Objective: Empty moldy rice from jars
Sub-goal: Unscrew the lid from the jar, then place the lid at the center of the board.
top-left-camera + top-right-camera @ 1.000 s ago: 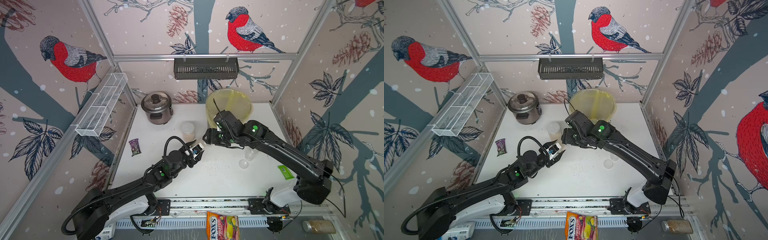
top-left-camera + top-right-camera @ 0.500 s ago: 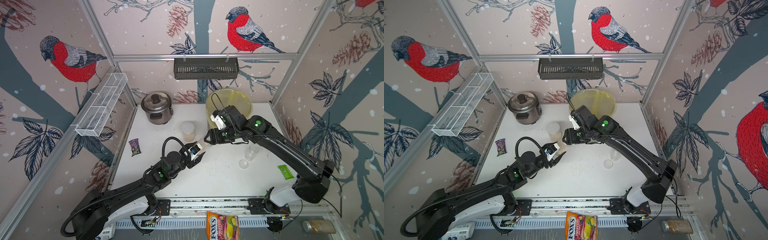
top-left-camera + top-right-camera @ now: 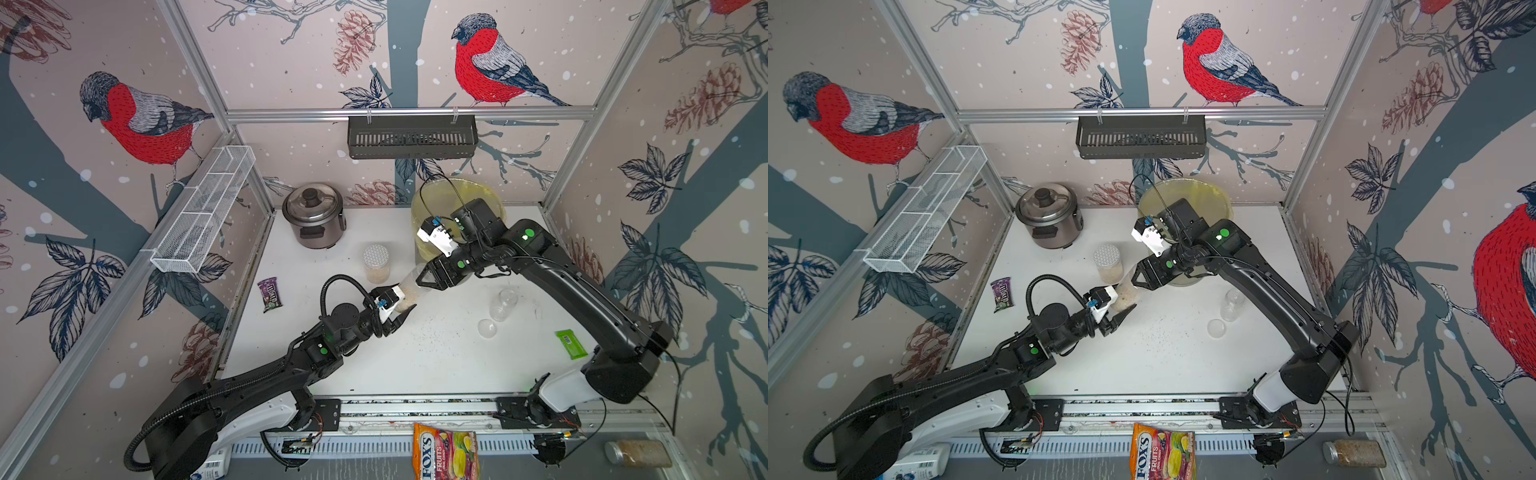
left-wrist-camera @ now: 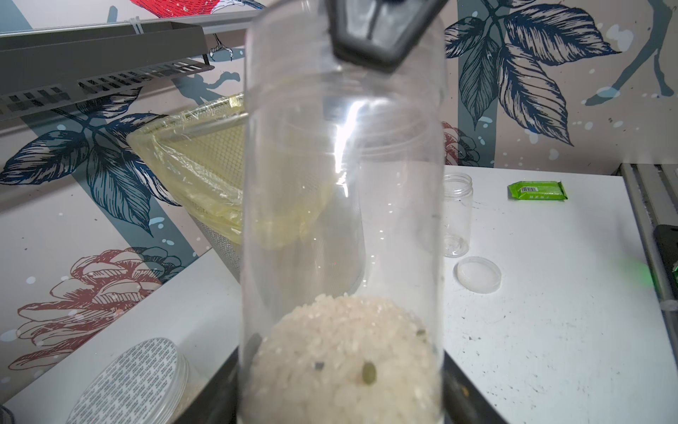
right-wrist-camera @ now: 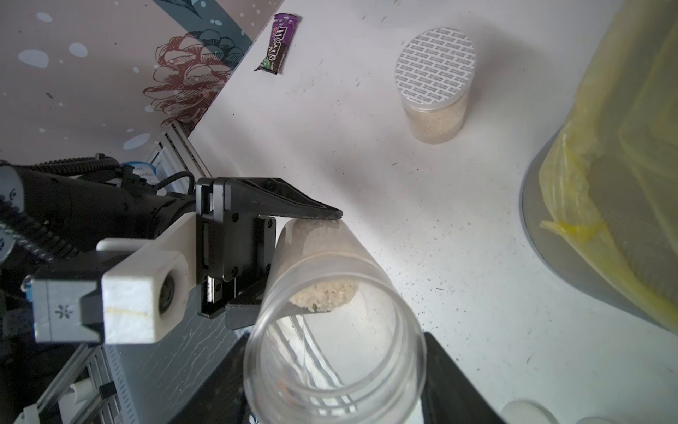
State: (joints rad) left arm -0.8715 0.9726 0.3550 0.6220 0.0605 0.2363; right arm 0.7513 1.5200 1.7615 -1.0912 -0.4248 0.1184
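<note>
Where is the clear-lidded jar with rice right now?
In both top views the clear-lidded jar is mid-table, held tilted between the left tool and right tool, near the silver-lidded jar.

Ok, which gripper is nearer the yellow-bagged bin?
Right. The right gripper hangs beside the wall of the bin, jaws on the clear lid of the jar; the left gripper is farther out over the table, holding the end with the rice.
</note>
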